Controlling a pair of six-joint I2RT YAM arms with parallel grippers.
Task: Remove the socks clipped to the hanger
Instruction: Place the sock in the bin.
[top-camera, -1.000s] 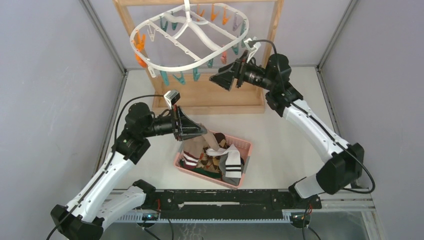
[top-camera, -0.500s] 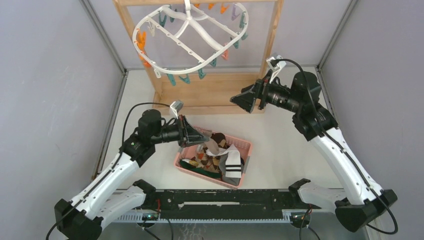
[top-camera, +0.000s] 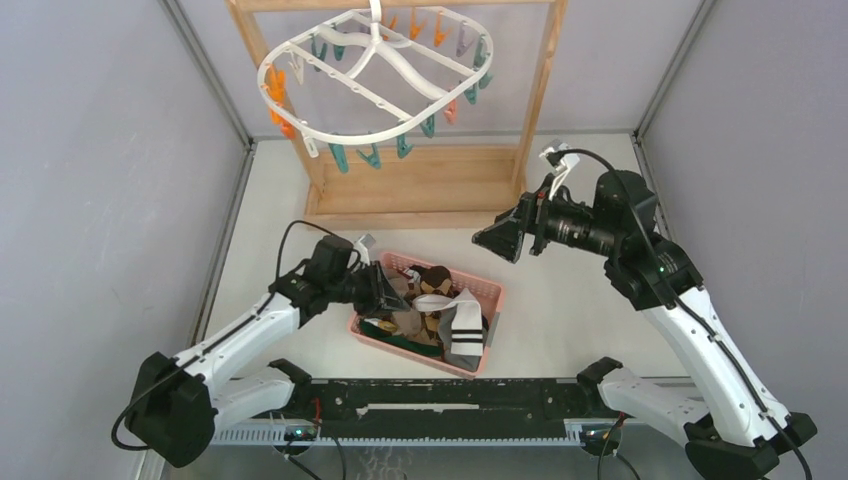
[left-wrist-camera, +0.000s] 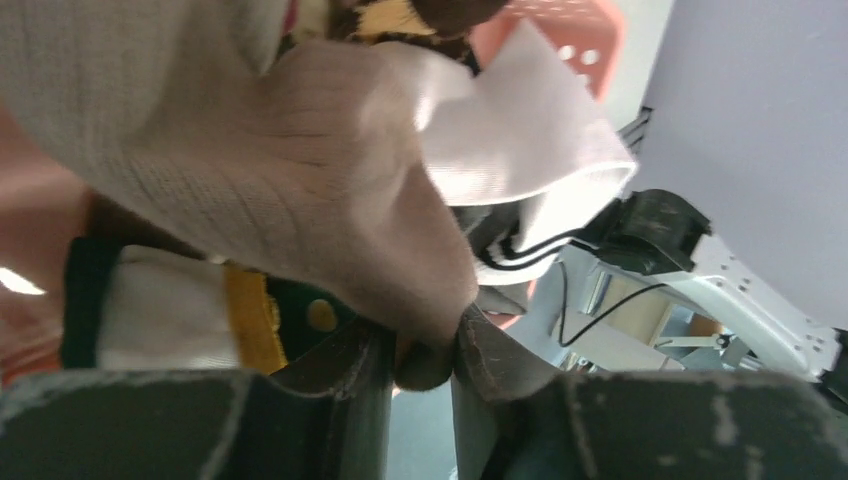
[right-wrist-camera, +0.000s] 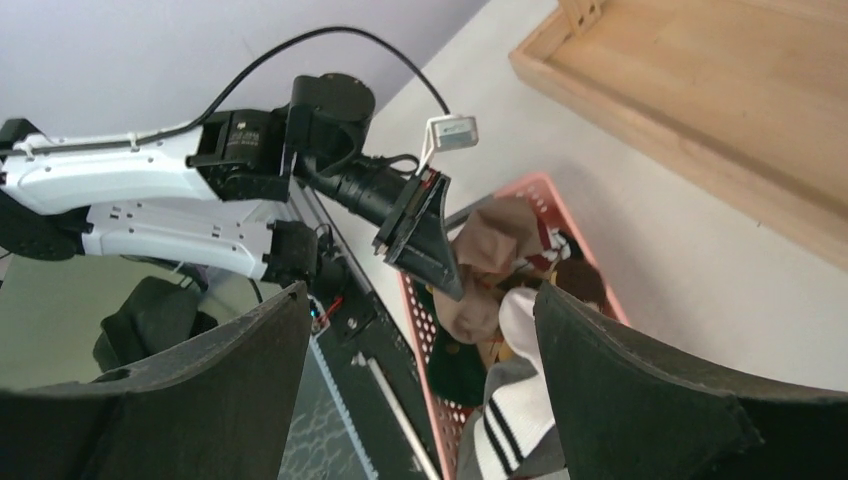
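though overhead hides it, wrist shows left claw (left-wrist-camera: 420, 345) nipping sock (left-wrist-camera: 330, 200), right claw (right-wrist-camera: 420, 295) wide

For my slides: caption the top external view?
Left gripper, beige sock between its jaws, over the pink basket; right gripper open; hanger sockless.

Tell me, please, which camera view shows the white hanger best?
The top external view: the whole hanger hangs there, clips included. Neither wrist view shows it; the right wrist view catches only the wooden frame.
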